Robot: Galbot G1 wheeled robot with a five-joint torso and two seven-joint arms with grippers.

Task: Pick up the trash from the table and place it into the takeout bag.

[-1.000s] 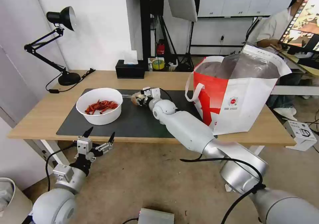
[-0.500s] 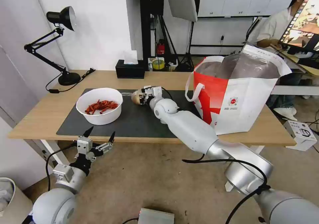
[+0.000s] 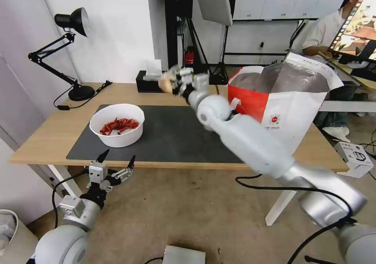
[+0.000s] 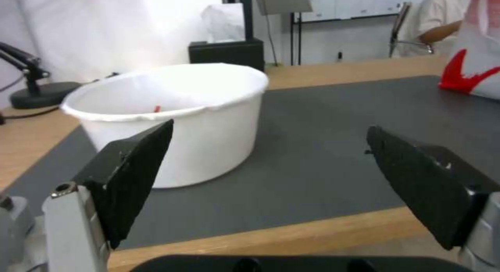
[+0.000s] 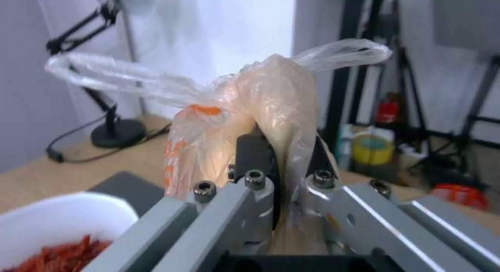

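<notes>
My right gripper (image 3: 175, 84) is raised above the back of the table (image 3: 47, 136), shut on a clear bag with a pale lump (image 3: 166, 83). The right wrist view shows that bag (image 5: 250, 108) pinched between the fingers (image 5: 255, 154), its loose handles sticking out to both sides. A white round bowl of red scraps (image 3: 116, 123) sits on the left part of the dark mat (image 3: 172, 138); the same bowl (image 4: 172, 115) fills the left wrist view. The white and red takeout bag (image 3: 288, 107) stands open at the table's right end. My left gripper (image 3: 115, 164) hangs open just in front of the table's front edge.
A black tissue box (image 3: 150, 82) sits at the table's back edge, just behind the raised bag. A black desk lamp (image 3: 64, 52) stands at the back left. A small white box (image 3: 355, 158) lies on the floor to the right.
My right arm has lifted the clear bag off the mat and carried it up and toward the back. The left arm has barely moved.
</notes>
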